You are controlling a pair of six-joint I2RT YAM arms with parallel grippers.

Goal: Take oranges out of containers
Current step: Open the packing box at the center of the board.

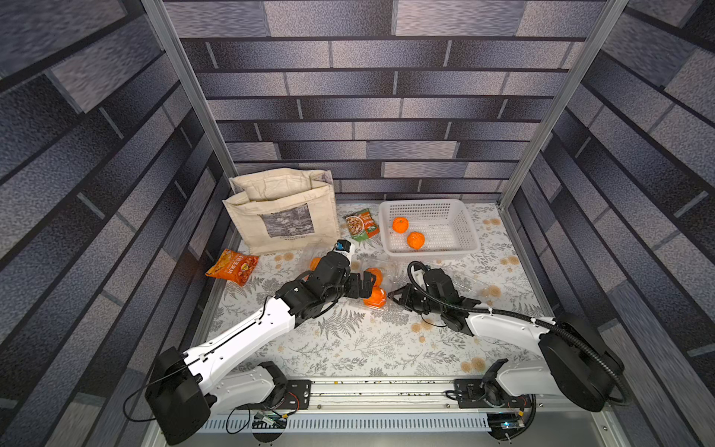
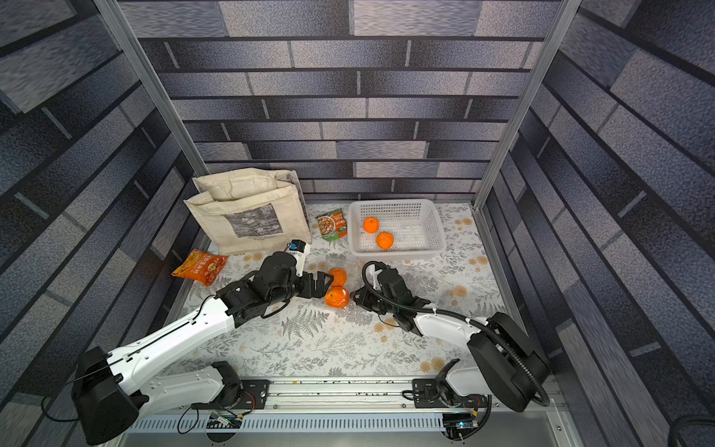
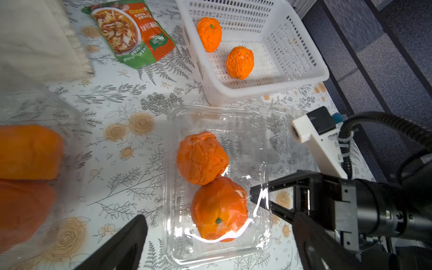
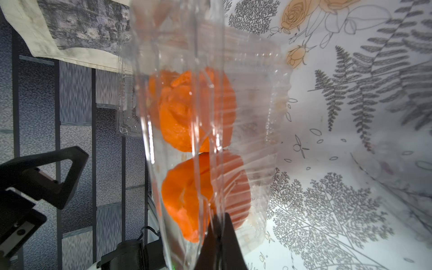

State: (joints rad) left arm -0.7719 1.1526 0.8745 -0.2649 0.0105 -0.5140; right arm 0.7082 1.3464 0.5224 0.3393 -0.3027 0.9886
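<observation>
A clear container (image 3: 210, 254) lies mid-table with two oranges (image 3: 202, 157) (image 3: 219, 208) inside. In both top views these oranges (image 1: 375, 275) (image 2: 336, 298) lie between the two grippers. My left gripper (image 3: 217, 245) (image 1: 365, 285) hangs open well above the oranges and their box. My right gripper (image 4: 218, 233) (image 1: 391, 295) is shut on the container's thin plastic edge. A second container with oranges (image 3: 28, 152) lies beside my left arm, mostly hidden in a top view (image 1: 315, 263). Two more oranges (image 1: 400, 224) (image 1: 416, 240) lie in the white basket.
The white perforated basket (image 1: 464, 216) stands at the back right. A beige cloth bag (image 1: 282, 209) stands at the back left. A green-and-orange packet (image 1: 361, 224) lies between them, and an orange snack packet (image 1: 232, 267) lies at the left edge. Clear plastic (image 1: 462, 282) lies behind my right arm.
</observation>
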